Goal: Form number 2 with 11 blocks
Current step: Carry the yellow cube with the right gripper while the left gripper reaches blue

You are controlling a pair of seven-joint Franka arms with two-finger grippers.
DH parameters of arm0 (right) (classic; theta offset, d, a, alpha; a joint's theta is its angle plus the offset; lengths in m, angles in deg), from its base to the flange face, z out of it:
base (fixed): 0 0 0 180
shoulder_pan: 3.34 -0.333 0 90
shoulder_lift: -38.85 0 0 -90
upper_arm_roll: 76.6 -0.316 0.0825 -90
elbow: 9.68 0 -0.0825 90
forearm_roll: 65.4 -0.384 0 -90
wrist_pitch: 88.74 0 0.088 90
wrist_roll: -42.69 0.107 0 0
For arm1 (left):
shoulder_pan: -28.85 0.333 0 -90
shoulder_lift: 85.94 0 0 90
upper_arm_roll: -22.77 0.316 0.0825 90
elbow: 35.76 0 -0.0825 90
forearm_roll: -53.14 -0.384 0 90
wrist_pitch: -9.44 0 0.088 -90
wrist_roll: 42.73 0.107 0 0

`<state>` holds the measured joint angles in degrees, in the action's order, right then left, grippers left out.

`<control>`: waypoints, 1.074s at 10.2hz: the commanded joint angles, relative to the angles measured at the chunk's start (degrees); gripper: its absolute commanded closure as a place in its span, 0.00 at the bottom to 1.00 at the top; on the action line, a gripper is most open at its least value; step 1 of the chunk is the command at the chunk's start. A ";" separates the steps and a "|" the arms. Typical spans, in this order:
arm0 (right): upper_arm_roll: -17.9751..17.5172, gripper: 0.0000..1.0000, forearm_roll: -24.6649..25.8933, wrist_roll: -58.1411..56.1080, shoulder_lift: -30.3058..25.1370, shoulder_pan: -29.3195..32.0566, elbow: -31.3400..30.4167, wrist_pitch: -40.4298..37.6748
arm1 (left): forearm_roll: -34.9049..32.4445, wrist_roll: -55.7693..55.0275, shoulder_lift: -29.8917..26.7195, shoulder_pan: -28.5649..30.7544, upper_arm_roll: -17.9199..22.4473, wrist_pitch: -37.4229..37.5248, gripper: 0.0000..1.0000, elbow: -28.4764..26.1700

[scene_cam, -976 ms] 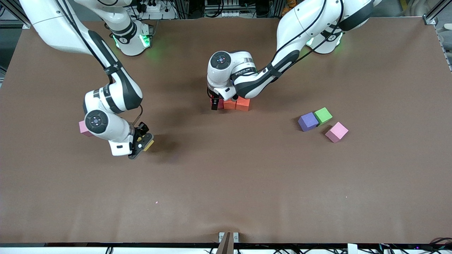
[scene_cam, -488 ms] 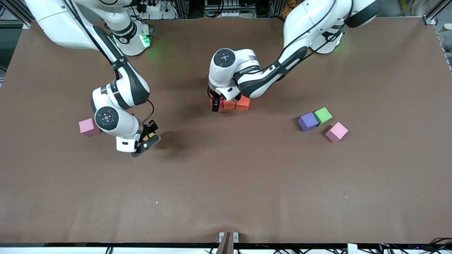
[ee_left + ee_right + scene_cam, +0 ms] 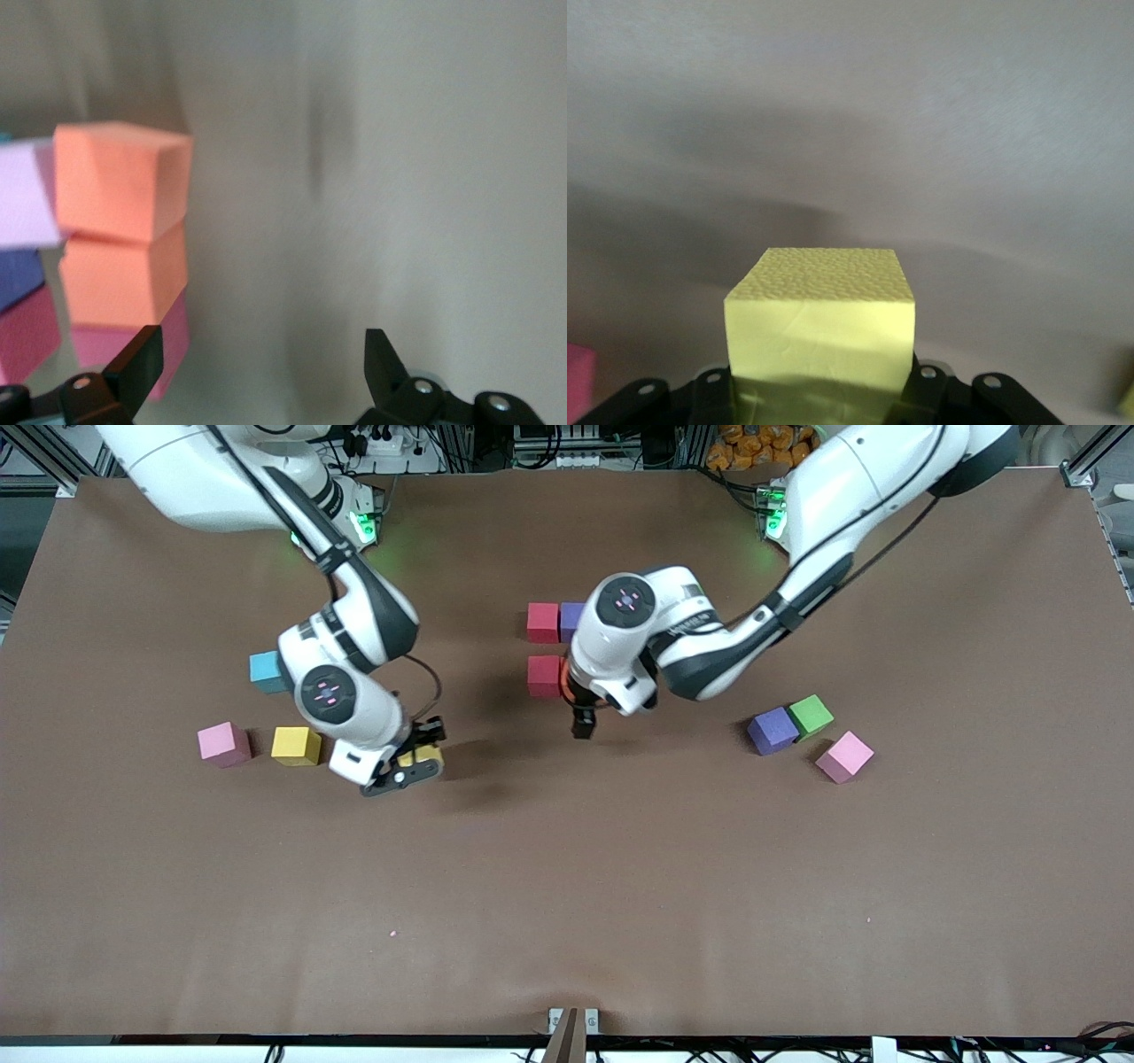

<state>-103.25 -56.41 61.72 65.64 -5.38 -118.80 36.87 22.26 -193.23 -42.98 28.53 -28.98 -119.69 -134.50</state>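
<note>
**Right gripper carries a yellow block; left gripper hangs empty by the started figure**

Toward the right arm's end of the brown tabletop point(image 3: 567, 886) lie a pink block point(image 3: 223, 743) and a yellow block point(image 3: 296, 746) side by side, with a light blue block point(image 3: 265, 671) farther from the front camera, partly hidden by the right arm. The right gripper point(image 3: 409, 765) is clamped on a second yellow cube point(image 3: 821, 329), held over bare tabletop.

Near the middle, the start of the number 2 point(image 3: 544, 646) shows a red block point(image 3: 543, 622) touching a purple block point(image 3: 571, 617), and another red block point(image 3: 543, 676) nearer the camera. The left wrist view shows two orange blocks point(image 3: 124, 230) beside them. The left gripper point(image 3: 583, 723) hangs just beside this cluster, fingers point(image 3: 135, 365) spread apart and empty.

Toward the left arm's end sit another purple cube point(image 3: 772, 731) touching a green cube point(image 3: 811, 716), and another pink cube point(image 3: 844, 756) near them.
</note>
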 commanded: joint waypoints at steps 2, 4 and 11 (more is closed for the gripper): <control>-0.16 0.54 -0.11 16.87 0.36 -5.58 -0.22 2.08 | -1.63 17.18 -0.87 8.73 -1.07 6.07 0.00 -1.81; -0.07 0.54 -0.02 25.58 2.38 -8.75 -0.04 5.86 | -1.63 35.29 -0.95 15.75 -2.12 9.33 0.00 -3.82; 0.19 0.54 0.50 35.81 10.11 -15.61 4.52 10.01 | -1.81 78.83 -4.12 32.38 -3.18 18.13 0.00 -6.38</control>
<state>-103.29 -56.46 95.11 73.37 -19.71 -117.08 46.97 21.61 -120.16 -45.28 58.02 -31.46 -102.29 -139.30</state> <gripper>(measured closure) 0.419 0.000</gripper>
